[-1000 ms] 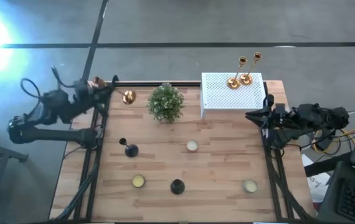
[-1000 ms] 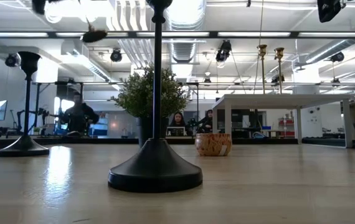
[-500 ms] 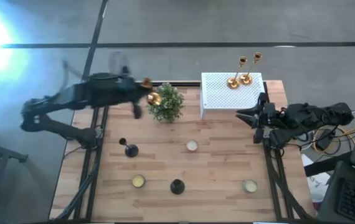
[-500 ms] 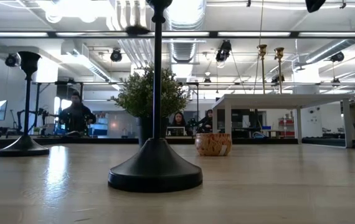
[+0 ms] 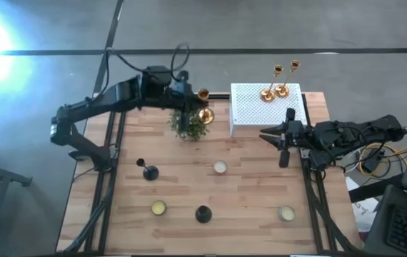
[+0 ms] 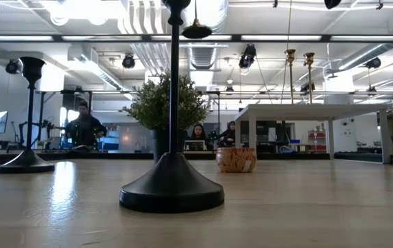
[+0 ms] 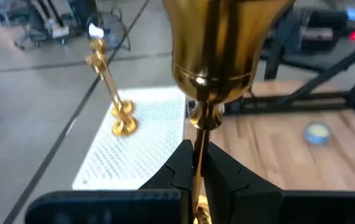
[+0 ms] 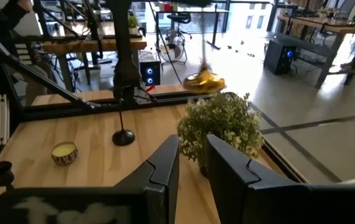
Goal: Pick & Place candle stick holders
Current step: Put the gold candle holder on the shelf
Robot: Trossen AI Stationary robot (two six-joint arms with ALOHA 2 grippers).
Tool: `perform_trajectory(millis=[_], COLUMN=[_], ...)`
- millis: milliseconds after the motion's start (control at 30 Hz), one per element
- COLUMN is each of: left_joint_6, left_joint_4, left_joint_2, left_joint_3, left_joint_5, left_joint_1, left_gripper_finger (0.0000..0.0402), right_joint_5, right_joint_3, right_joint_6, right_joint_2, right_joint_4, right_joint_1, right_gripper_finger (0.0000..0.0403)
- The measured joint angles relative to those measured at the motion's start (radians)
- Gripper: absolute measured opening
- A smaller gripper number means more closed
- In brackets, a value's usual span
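High view: two gold candle holders point(image 5: 273, 91) stand on the white box point(image 5: 266, 108); two black candle holders point(image 5: 148, 171) and three small candles point(image 5: 220, 167) sit on the desk point(image 5: 253, 193).

Left wrist view: the left pincer point(image 7: 197, 163) is clamped on a third gold holder point(image 7: 212, 56), held above the plant point(image 5: 189, 123).

Right wrist view: the right pincer point(image 8: 192, 163) stands slightly apart, empty.

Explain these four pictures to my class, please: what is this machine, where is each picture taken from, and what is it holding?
Two robot arms work at a wooden table. One picture looks straight down, one looks level from the tabletop, and two come from cameras on the arms' wrists. The left claw is shut on a gold candle stick holder, held in the air above the potted plant. The right claw is moving toward the left one beside the white perforated box, holding nothing; two more gold holders stand on the box. Two black holders and small candle cups sit on the table.
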Motion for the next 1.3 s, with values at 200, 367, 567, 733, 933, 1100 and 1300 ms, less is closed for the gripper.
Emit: perform_trajectory(millis=[200, 367, 567, 733, 933, 1100, 1300], left_joint_6=[-0.001, -0.003, -0.004, -0.004, -0.020, -0.022, -0.028], left_joint_4=[0.008, 0.081, 0.129, 0.152, 0.164, 0.180, 0.204], left_joint_2=[0.072, 0.090, 0.123, 0.135, 0.150, 0.173, 0.199], left_joint_3=[0.030, 0.029, 0.027, 0.029, 0.028, 0.028, 0.047], left_joint_5=[0.159, 0.279, 0.376, 0.390, 0.399, 0.430, 0.467], left_joint_1=[0.030, 0.033, 0.033, 0.035, 0.034, 0.035, 0.033], left_gripper_finger=[0.0020, 0.0020, 0.0020, 0.0020, 0.0020, 0.0020, 0.0020], right_joint_5=[0.034, 0.091, 0.096, 0.018, -0.009, -0.030, -0.029], right_joint_3=[0.045, 0.058, 0.055, 0.055, 0.053, 0.067, 0.105], right_joint_6=[-0.041, -0.056, -0.111, -0.121, -0.119, -0.124, -0.124], right_joint_2=[0.064, 0.113, 0.162, 0.197, 0.246, 0.292, 0.336], right_joint_4=[0.017, 0.048, 0.158, 0.224, 0.281, 0.318, 0.319], right_joint_1=[0.000, -0.011, -0.036, -0.067, -0.093, -0.101, -0.116], right_gripper_finger=[0.0068, 0.0078, 0.0091, 0.0093, 0.0096, 0.0093, 0.0099])
